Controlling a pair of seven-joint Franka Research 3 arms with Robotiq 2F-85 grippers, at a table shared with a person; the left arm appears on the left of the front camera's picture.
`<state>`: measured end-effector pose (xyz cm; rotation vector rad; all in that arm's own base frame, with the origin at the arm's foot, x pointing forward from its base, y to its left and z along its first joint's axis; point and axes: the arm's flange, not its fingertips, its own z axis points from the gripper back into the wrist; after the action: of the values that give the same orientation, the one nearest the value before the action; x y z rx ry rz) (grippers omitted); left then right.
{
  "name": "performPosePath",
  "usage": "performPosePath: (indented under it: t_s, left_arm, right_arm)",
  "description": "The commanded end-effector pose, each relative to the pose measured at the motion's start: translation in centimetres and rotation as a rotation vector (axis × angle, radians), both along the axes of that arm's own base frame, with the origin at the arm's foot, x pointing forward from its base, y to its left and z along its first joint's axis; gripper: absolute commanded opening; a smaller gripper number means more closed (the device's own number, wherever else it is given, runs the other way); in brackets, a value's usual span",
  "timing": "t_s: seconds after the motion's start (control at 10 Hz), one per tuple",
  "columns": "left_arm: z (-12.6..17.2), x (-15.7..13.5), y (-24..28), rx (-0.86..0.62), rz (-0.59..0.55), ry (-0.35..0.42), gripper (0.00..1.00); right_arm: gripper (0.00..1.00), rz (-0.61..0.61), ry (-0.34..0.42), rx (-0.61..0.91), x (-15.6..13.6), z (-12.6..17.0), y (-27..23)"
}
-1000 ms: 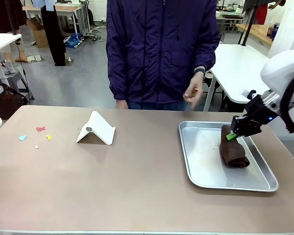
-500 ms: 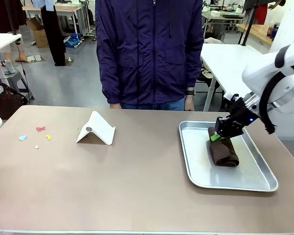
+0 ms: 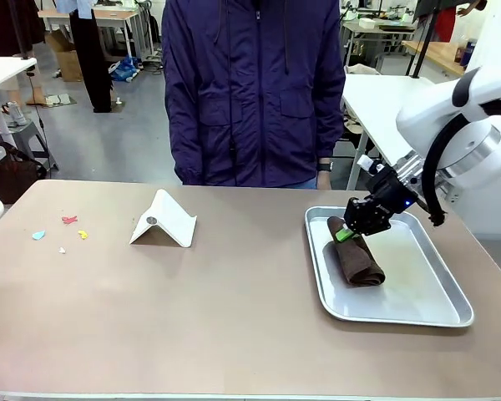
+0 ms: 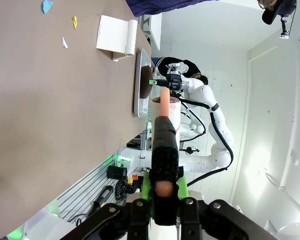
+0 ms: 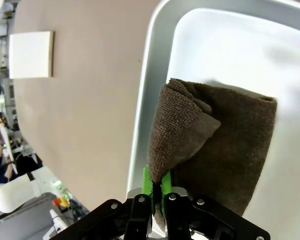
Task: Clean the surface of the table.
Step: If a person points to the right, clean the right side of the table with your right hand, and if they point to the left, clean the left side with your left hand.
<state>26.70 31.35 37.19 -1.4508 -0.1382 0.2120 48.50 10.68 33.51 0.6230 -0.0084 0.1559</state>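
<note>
The table (image 3: 234, 317) spans the whole foreground, its taupe top bare apart from a few coloured scraps (image 3: 65, 230) near the left end, a folded white card (image 3: 165, 219) beside them and a silver tray (image 3: 382, 316) at the right. None of the top looks wiped yet. In the tray lies a brown cloth (image 3: 356, 261), and over the last second it has been dragged from the tray's right half towards its far left corner, the right gripper (image 3: 348, 231) travelling with it; the person across the table has also stepped leftwards and dropped the raised hand. I read this as the cloth being wiped across the tray's floor, with the scraps well apart from it at the other end. The right gripper's fingers (image 5: 149, 184) are pinched narrowly on one raised corner of the cloth, the rest of it resting on the tray floor. The left gripper (image 4: 163, 107) hangs off the table's edge with its fingers closed on a dark thing with a peach-coloured end.
</note>
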Motion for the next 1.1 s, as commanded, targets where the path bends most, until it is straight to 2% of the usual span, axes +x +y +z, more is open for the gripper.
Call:
performPosePath:
  t_s: [0.0,0.2,0.5,0.7,1.0]
  left_arm:
    - [0.2,0.0,-0.2,-0.018,0.018,-0.018,0.0]
    - [0.2,0.0,-0.2,-0.018,0.018,-0.018,0.0]
    - [0.2,0.0,-0.2,-0.018,0.018,-0.018,0.0]
    - [0.2,0.0,-0.2,-0.018,0.018,-0.018,0.0]
    - [0.2,0.0,-0.2,-0.018,0.018,-0.018,0.0]
  right_arm:
    - [0.07,0.0,-0.06,-0.03,0.0,0.0,1.0]
    - [0.07,-0.013,-0.065,-0.11,0.2,-0.5,0.9]
    - [0.07,-0.04,-0.116,-0.331,0.0,-1.3,1.5]
    - [0.07,-0.03,-0.085,-0.37,0.0,-1.3,0.6]
    - [0.07,-0.094,-0.088,-0.43,0.2,-1.2,-1.3]
